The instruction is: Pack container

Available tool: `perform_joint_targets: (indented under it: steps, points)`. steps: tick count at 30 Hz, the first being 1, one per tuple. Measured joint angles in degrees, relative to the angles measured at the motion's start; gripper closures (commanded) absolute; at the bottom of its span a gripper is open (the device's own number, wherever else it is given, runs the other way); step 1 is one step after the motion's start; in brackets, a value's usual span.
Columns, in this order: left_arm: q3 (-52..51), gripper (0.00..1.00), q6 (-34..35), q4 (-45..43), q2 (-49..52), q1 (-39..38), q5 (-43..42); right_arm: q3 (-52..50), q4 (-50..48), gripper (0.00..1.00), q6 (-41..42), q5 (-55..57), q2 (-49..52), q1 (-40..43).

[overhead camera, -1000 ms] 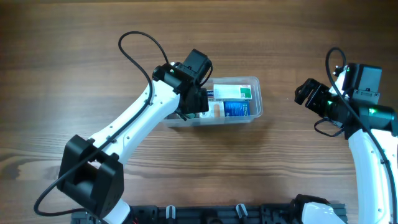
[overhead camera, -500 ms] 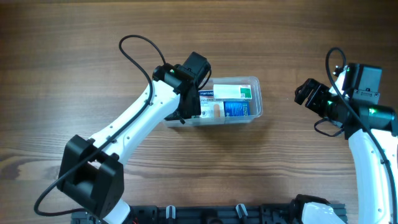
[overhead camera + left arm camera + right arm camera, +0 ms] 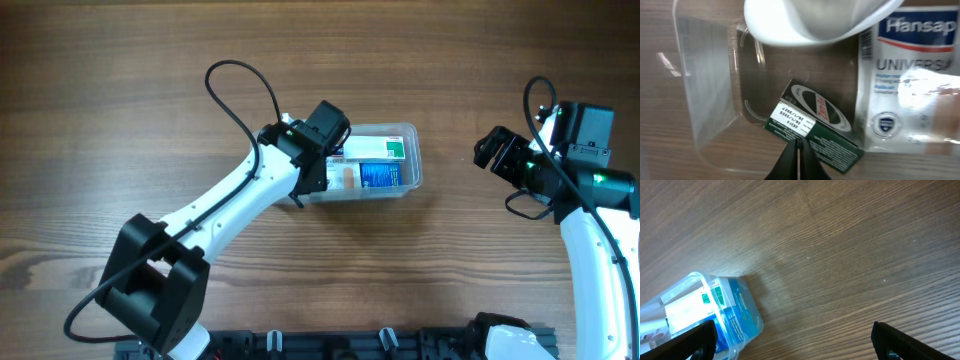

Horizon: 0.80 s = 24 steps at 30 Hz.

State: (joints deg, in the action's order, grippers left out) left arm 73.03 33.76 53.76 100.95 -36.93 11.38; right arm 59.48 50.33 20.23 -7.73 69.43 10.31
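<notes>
Bench [image 3: 120,80]: wood-grain, carrying one container [image 3: 416,168], which is sitting near centre, open side up, long axis running left–right in the overhead view. Left gripper [image 3: 799,152] is reaching into the container's left end, fingers pressed together with nothing between them. Its tips are sitting at the edge of a dark green box [image 3: 812,125]; contact not resolvable. Right gripper [image 3: 792,339] is hovering well apart to the right, fingers spread wide, holding nothing. Four boxes are showing inside: Hansaplast box [image 3: 910,75], white-green box [image 3: 375,148], blue box [image 3: 380,175], and the dark green box, lying tilted
</notes>
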Motion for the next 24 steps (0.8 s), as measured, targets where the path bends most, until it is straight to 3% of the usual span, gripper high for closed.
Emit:
perform_joint_targets:
  steps: [15,24]
  points:
    - [-3.3,0.96,-1.6,-13.2,0.0,0.0,1.3,0.0,0.0,0.00,0.0,0.0,0.0,0.0]
    - [-3.8,0.96,-2.6,-13.5,0.0,-0.1,2.5,0.0,0.0,0.00,0.0,0.0,0.0,0.0]
